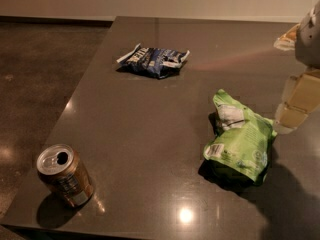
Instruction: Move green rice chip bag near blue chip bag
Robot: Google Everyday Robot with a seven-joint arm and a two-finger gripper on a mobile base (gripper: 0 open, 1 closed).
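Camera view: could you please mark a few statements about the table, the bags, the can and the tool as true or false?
1. The green bag touches the blue bag. False: they lie apart, with bare table between them.
2. The can stands near the table's near left corner. True.
3. The tool is at the picture's right edge, just beside the green bag. True.
4. The tool is over the blue bag. False: the blue bag lies alone at the far side, well away from it.

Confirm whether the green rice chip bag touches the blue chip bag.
No, a stretch of table lies between the green rice chip bag and the blue chip bag; the pincer hangs beside the green one.
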